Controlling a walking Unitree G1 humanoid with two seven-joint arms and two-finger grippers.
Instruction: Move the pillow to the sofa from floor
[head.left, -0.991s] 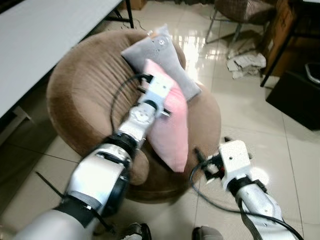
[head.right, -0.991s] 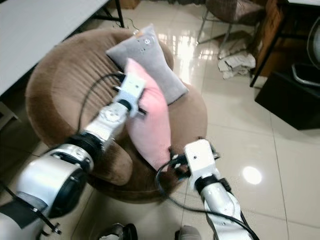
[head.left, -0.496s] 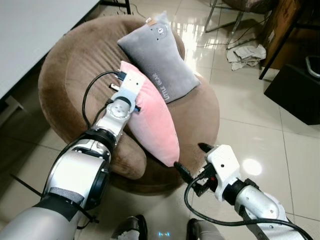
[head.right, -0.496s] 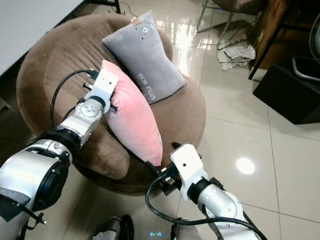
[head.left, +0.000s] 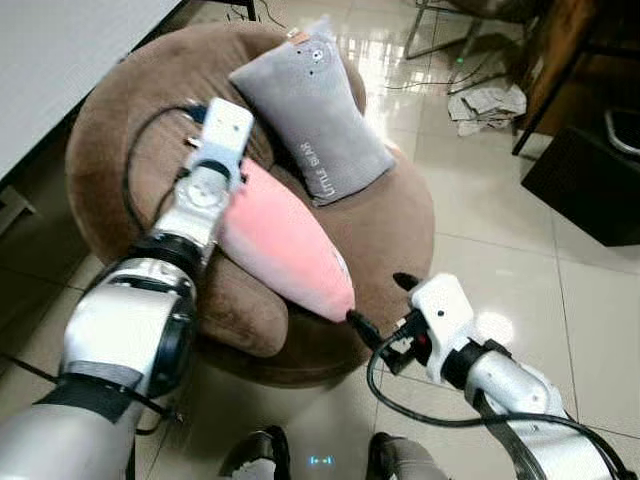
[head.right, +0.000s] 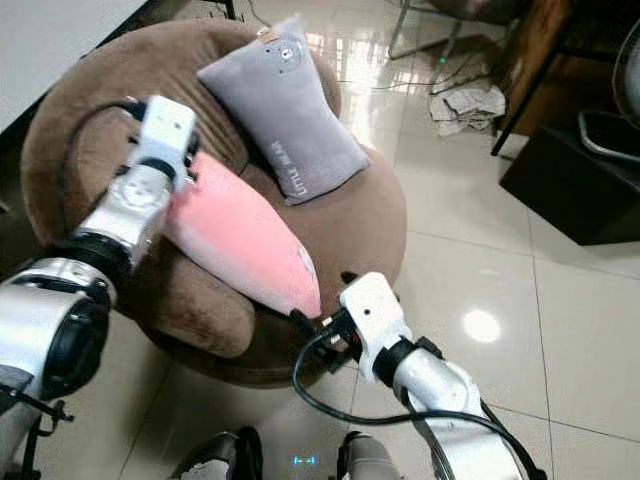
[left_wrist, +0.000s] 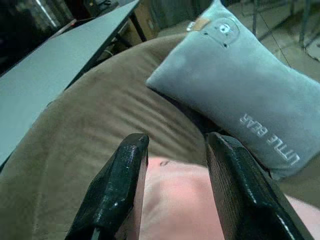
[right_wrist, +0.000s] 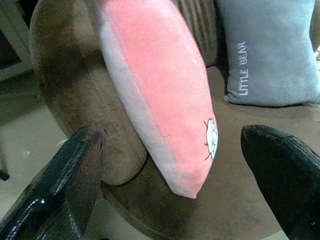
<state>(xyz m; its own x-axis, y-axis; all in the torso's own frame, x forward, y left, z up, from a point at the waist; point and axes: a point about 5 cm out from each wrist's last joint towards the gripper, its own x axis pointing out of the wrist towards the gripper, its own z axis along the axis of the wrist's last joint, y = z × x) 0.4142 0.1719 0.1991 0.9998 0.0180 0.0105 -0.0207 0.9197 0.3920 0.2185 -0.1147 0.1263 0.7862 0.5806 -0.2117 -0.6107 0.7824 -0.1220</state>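
The pink pillow (head.left: 285, 245) lies slanted on the round brown sofa (head.left: 400, 220), its upper end on the left rim and its lower corner over the seat, short of the front edge. My left gripper (left_wrist: 177, 190) is shut on the pillow's upper end, and its white wrist (head.left: 222, 125) shows above the sofa's back left. My right gripper (head.left: 383, 303) is open just off the pillow's lower corner (right_wrist: 192, 175), not touching it. A grey pillow (head.left: 310, 110) with a bear face leans on the sofa's back.
A white table (head.left: 60, 50) runs along the left, close to the sofa. A black cabinet (head.left: 590, 190) stands at the right, with crumpled paper (head.left: 485, 100) and chair legs on the glossy tiled floor behind. My feet (head.left: 260, 455) are at the sofa's front.
My left gripper has swung back and to the left, tipping the pink pillow from upright to lying across the sofa. The right gripper stays open near the pillow's lower corner.
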